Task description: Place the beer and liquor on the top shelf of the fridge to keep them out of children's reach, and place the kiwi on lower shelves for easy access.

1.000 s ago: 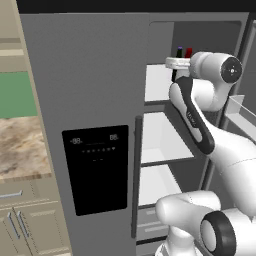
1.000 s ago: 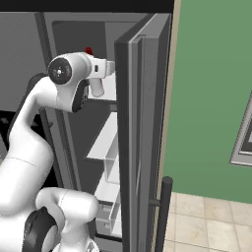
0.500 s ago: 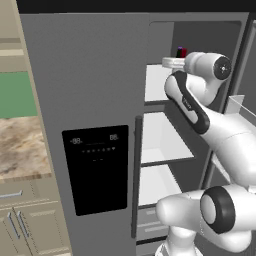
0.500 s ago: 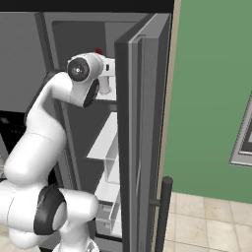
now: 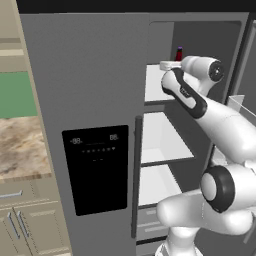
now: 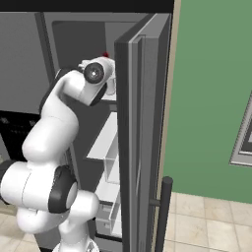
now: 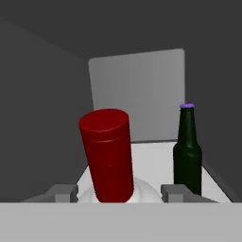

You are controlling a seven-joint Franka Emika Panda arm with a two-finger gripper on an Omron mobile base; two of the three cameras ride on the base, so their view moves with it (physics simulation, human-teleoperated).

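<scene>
My gripper (image 7: 118,193) is shut on the liquor (image 7: 107,156), a pale bottle with a red cap that stands upright between the fingers (image 7: 62,192). The bottle's base shows below the gripper. To its right, the dark green beer (image 7: 187,153) with a purple cap stands on the white top shelf (image 7: 153,156), apart from the liquor. In the left base view the gripper (image 5: 168,65) reaches over the top shelf (image 5: 155,87) inside the fridge (image 5: 95,100), with the red cap (image 5: 179,53) just behind it. The kiwi is out of view.
The lower shelves (image 5: 165,142) sit below my arm. The fridge's open right door (image 6: 142,128) stands close beside my arm, with a dark handle (image 6: 163,211) at its foot. Beige cabinets (image 5: 30,225) and a stone counter lie to the left.
My arm has stretched further into the fridge over the top shelf, carrying the liquor deeper in. The grip has stayed the same.
</scene>
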